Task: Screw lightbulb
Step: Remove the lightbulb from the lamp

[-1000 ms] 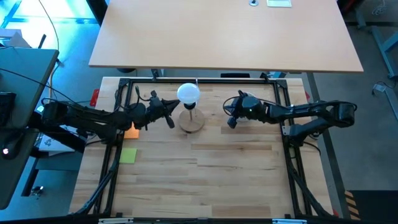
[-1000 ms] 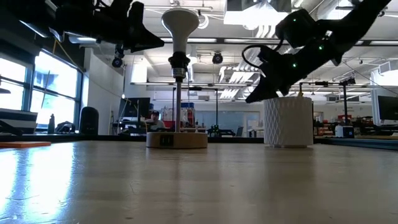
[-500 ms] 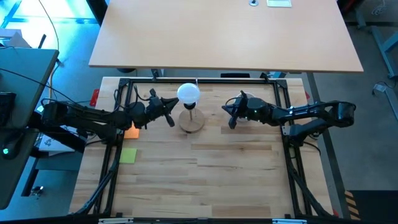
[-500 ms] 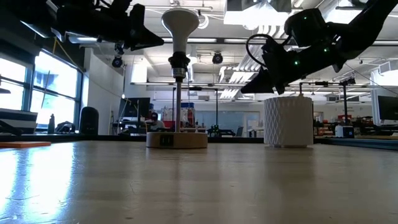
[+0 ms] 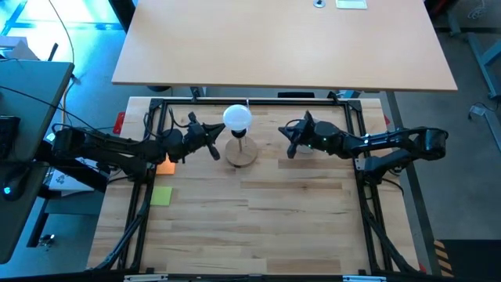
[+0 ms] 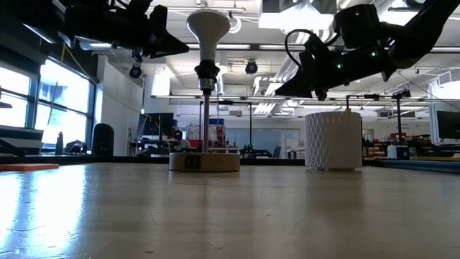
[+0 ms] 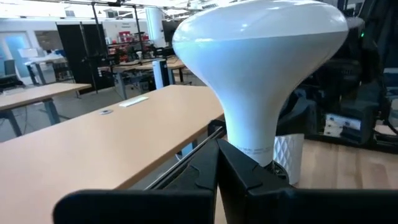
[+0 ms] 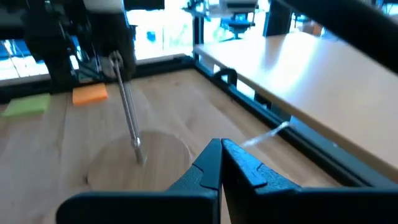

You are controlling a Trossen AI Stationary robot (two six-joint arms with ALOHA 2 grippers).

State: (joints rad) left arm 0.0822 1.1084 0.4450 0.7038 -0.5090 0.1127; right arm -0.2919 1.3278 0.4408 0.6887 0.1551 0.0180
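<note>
The white lightbulb (image 6: 208, 25) stands neck down in the black socket (image 6: 206, 70) on top of a thin post. The post rises from a round wooden base (image 5: 243, 152) at the table's far middle. My left gripper (image 6: 185, 49) is shut and level, just left of the bulb's neck (image 7: 252, 140). A small gap shows between them in the low view. My right gripper (image 6: 279, 92) is shut and hangs in the air to the right of the post (image 8: 127, 106). It holds nothing.
A white perforated cup (image 6: 333, 140) stands on the table under my right arm. An orange block (image 5: 164, 164) and a green note (image 5: 161, 196) lie at the table's left side. A black frame (image 5: 250, 100) edges the table, with a tan desk (image 5: 282, 39) beyond it.
My right gripper has tipped up from a downward slant to nearly level. Its shut fingertips have risen above the cup's top. The bulb and my left gripper have kept their places.
</note>
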